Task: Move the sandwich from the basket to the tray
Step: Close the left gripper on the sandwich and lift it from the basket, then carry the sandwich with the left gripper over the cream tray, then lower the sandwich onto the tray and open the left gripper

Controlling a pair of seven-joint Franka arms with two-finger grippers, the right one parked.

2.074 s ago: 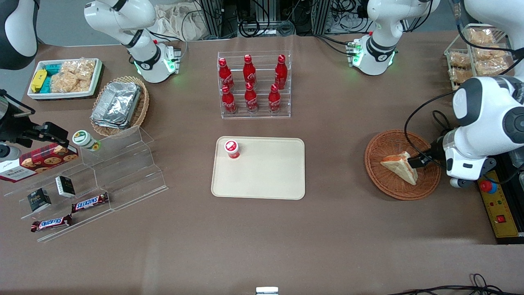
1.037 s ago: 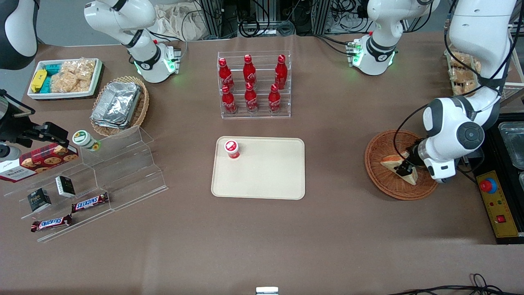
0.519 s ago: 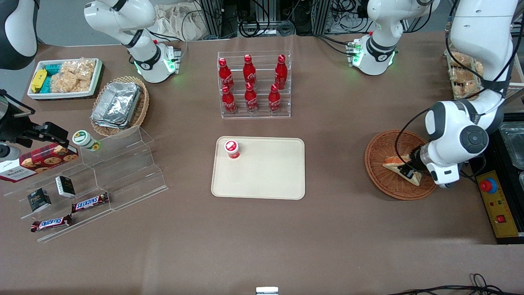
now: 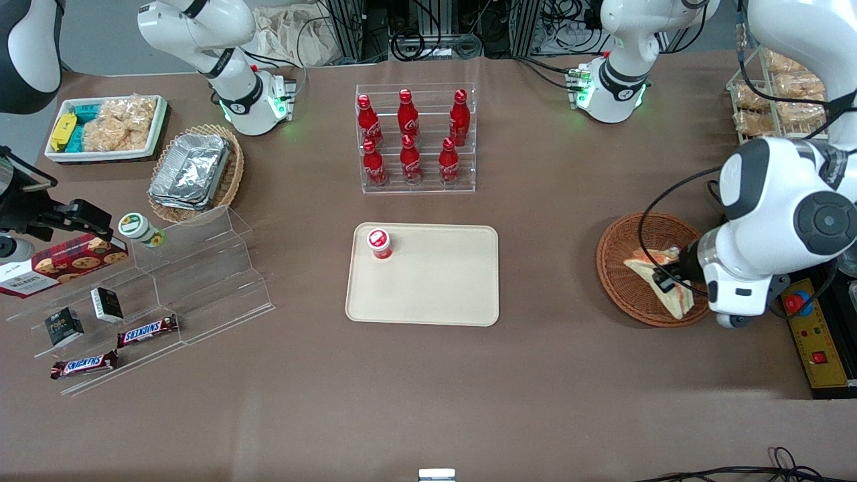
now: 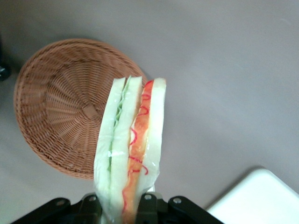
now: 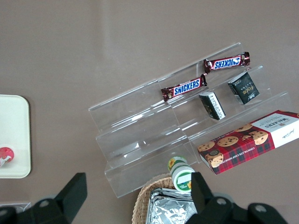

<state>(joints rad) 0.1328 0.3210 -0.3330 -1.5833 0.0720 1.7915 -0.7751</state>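
The sandwich (image 4: 653,276), a wrapped wedge of pale bread with orange-red and green filling, hangs lifted above the reddish-brown wicker basket (image 4: 619,268). My left gripper (image 4: 667,277) is shut on it, over the basket's part nearest the working arm's end. In the left wrist view the sandwich (image 5: 131,144) stands edge-on between the black fingers (image 5: 148,203), with the empty basket (image 5: 60,102) below it. The beige tray (image 4: 442,281) lies at the table's middle; one corner of it shows in the left wrist view (image 5: 261,198).
A small red-capped cup (image 4: 379,244) stands on the tray's corner. A clear rack of red cola bottles (image 4: 415,140) stands farther from the camera than the tray. A yellow control box (image 4: 813,335) lies beside the basket. A clear stepped shelf (image 4: 194,268) stands toward the parked arm's end.
My gripper came down onto the sandwich in the basket, shut on it and raised it; the sandwich now hangs tilted above the basket and the arm is about as high as before.
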